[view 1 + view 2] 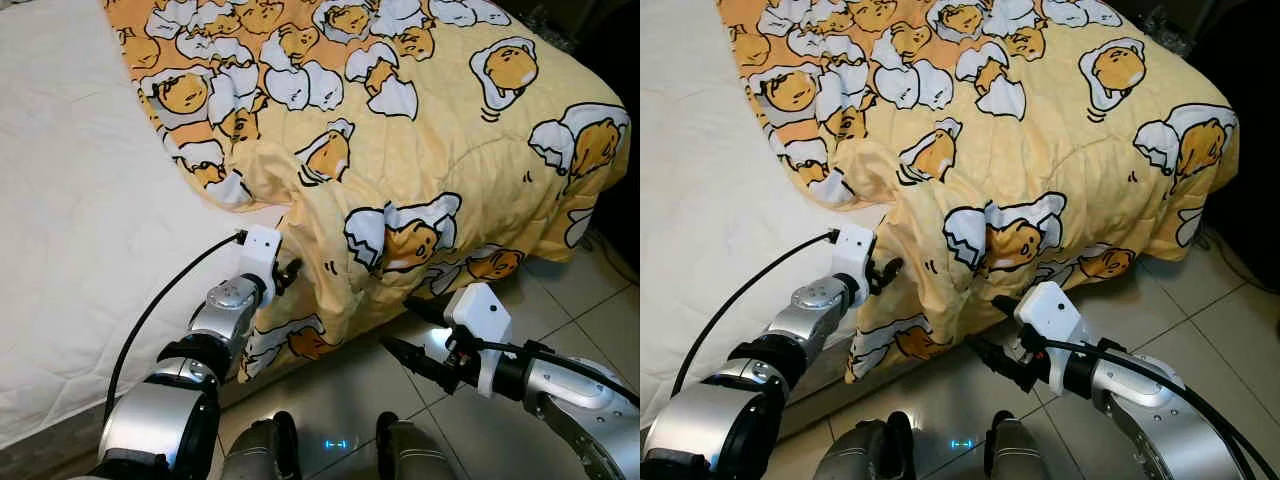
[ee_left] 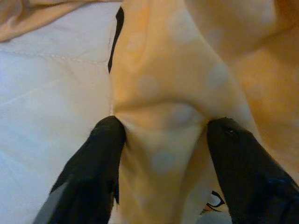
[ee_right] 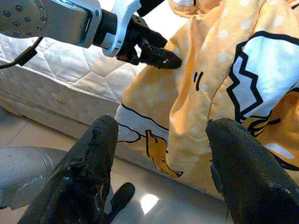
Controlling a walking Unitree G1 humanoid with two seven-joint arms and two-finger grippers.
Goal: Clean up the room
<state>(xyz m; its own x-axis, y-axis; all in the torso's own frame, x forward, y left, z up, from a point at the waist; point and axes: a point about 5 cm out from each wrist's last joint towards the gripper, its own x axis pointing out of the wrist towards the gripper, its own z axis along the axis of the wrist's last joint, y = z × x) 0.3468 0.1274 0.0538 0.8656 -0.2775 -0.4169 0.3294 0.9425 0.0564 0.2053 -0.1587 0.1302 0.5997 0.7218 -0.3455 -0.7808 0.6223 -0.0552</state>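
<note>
Yellow quilted blanket (image 1: 430, 150), cartoon egg print.
Lies rumpled across the foot end of the white mattress (image 1: 80, 200), its near edge bunched into folds and hanging over the bedside toward the tiled floor (image 1: 600, 300); pale polka dots show on the draped part.

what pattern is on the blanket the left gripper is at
The soft yellow quilted blanket carries cartoon egg-yolk figures in white cracked shells, clearest in the left eye view.
</note>
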